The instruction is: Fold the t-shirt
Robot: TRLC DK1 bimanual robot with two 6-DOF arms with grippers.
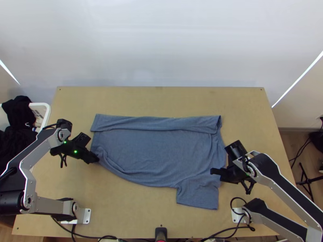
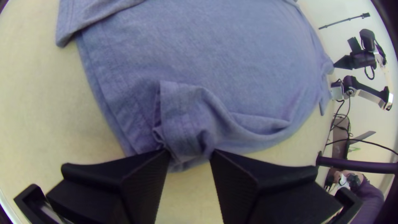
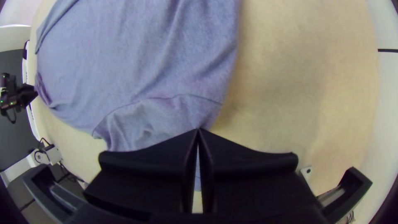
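T-shirt (image 1: 153,145), blue-grey: laid at the centre of the wooden desk (image 1: 161,101), its 12 o'clock side turned over in a long strip (image 1: 157,122), one short sleeve (image 1: 198,195) spread towards 5 o'clock. Left pincer (image 1: 96,159): at the shirt's 9 o'clock edge, fingers parted, bunched cloth between the tips. Right pincer (image 1: 211,171): over the shirt near 4 o'clock, fingers together; whether cloth is pinched, cannot tell. White basket (image 1: 49,112), holding black cloth: beside the desk, towards 10 o'clock.
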